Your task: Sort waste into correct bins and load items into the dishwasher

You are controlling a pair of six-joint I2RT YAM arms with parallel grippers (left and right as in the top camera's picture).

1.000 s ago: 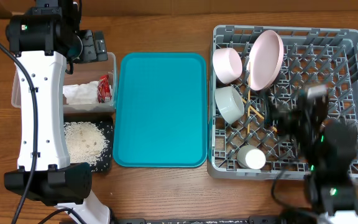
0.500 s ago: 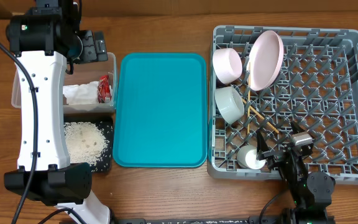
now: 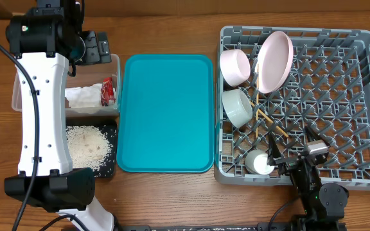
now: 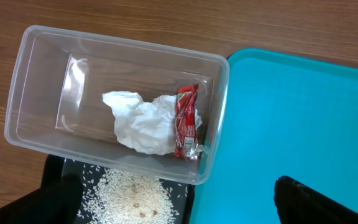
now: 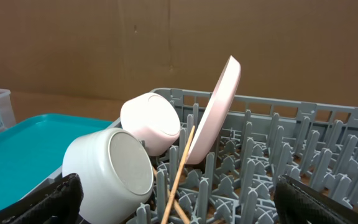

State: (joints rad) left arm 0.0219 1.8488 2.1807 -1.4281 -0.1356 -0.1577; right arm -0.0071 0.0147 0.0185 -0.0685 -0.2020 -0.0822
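The clear tub (image 3: 113, 64) holds the white napkin (image 3: 82, 96) and the red wrapper (image 3: 108, 91); both also show in the left wrist view, napkin (image 4: 142, 121) and wrapper (image 4: 187, 121). Rice (image 3: 90, 142) lies in the black tray (image 3: 110, 131). The grey dish rack (image 3: 339, 96) holds a pink bowl (image 3: 235, 67), a pink plate (image 3: 275, 61), a white bowl (image 3: 237, 107), chopsticks (image 3: 265, 119) and a small white cup (image 3: 260, 162). My left gripper (image 3: 94, 48) is open and empty above the tub's far end. My right gripper (image 3: 293, 155) is open and empty, low over the rack's front edge.
A large teal tray (image 3: 166, 112) lies between the bins and the rack. In the right wrist view the white bowl (image 5: 107, 171) and a chopstick (image 5: 179, 171) stand just ahead of the open fingers. The left arm's white link runs along the table's left side.
My right arm has pulled back from over the middle of the rack to its front edge and dropped lower. The left arm and all objects have stayed put.
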